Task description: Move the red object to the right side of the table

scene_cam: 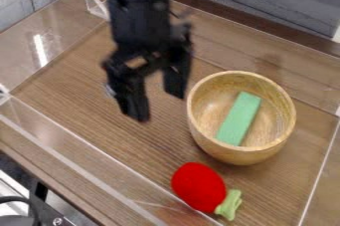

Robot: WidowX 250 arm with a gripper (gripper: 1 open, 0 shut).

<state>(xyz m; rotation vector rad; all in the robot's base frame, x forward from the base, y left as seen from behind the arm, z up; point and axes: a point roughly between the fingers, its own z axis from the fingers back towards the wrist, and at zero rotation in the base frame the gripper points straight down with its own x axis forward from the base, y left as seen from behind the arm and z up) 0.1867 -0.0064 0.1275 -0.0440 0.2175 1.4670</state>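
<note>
The red object [200,186], a small round bright-red toy with a light-green leafy stub at its right, lies on the brown wood-grain table [80,101] near the front edge, toward the right. My gripper [151,95] hangs open above the middle of the table, up and to the left of the red object and well apart from it. Nothing sits between its dark fingers [133,99].
A round wooden bowl [241,118] stands to the right of the gripper and holds a green block [240,116]. Clear acrylic walls [40,31] edge the tabletop, with the front wall just below the red object.
</note>
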